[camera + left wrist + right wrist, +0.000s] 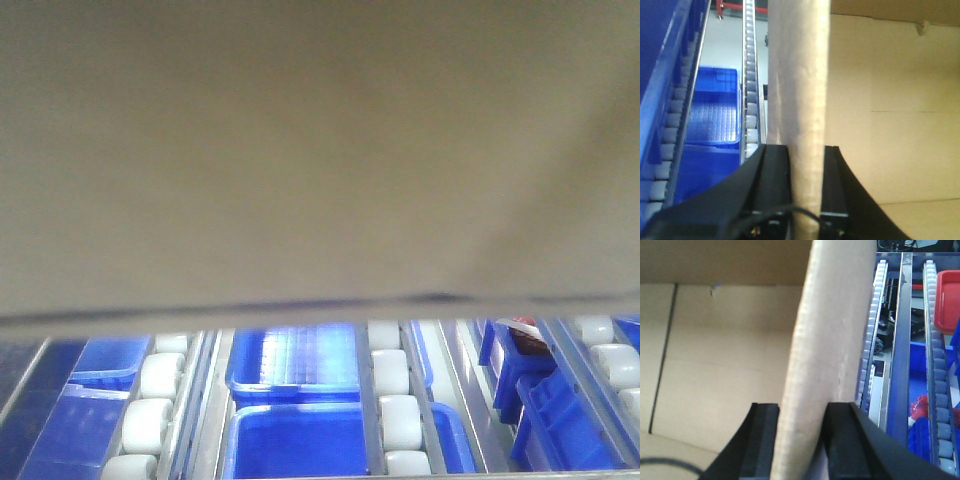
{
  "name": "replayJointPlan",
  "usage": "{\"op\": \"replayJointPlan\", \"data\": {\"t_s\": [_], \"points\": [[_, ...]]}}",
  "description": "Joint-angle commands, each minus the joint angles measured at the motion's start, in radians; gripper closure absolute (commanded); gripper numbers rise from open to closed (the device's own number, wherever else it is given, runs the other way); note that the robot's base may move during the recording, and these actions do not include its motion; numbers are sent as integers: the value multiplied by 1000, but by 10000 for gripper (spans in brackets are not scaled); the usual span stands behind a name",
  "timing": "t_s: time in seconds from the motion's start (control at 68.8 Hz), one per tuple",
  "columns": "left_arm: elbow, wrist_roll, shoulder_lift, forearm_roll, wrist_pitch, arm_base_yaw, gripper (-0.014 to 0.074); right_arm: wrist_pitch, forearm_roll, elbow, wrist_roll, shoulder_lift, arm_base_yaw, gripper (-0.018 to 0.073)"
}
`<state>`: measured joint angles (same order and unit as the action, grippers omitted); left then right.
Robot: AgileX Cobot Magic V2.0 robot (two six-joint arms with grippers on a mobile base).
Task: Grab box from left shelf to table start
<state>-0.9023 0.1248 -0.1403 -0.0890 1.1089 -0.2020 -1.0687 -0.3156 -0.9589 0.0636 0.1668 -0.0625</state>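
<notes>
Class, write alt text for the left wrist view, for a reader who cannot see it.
The left gripper clamps a wall of the cardboard box between its two black fingers; the box's pale inside fills the right. On the left run the roller rails of the shelf, with a blue bin between them.

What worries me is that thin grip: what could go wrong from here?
1. Each arm's jaws pinch only one thin cardboard wall of the box; it could buckle or slip free.
2. The box fills the front view, so its underside might catch the shelf rollers or blue bins below unseen.
</notes>
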Motion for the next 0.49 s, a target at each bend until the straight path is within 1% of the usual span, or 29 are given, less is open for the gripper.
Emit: {"op": "replayJointPlan", "data": {"t_s": [0.0, 0.479], "points": [[19, 15, -12, -24, -43, -7, 689, 62, 42, -25, 20, 19, 3, 502], [294, 15, -12, -24, -43, -7, 689, 62, 42, -24, 20, 19, 3, 502]]}}
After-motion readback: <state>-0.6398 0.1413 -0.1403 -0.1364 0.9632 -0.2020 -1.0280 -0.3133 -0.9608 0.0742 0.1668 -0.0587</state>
